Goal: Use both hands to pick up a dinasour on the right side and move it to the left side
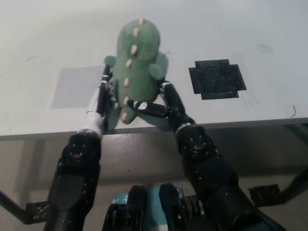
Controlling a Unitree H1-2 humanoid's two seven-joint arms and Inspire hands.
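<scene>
The dinosaur (pixel 136 67) is clamped between the left hand (pixel 102 98) and right hand (pixel 161 103), fingers pressing its flanks. Its long axis runs 12 to 6 o'clock. The grey patch (pixel 77 86) lies at 9 o'clock, on the worktop (pixel 240 29).

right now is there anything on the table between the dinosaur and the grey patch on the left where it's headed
Nothing visible. The dinosaur is held between the left hand and right hand, and the table between it and the grey patch is bare. The black patch lies on the other side.
</scene>
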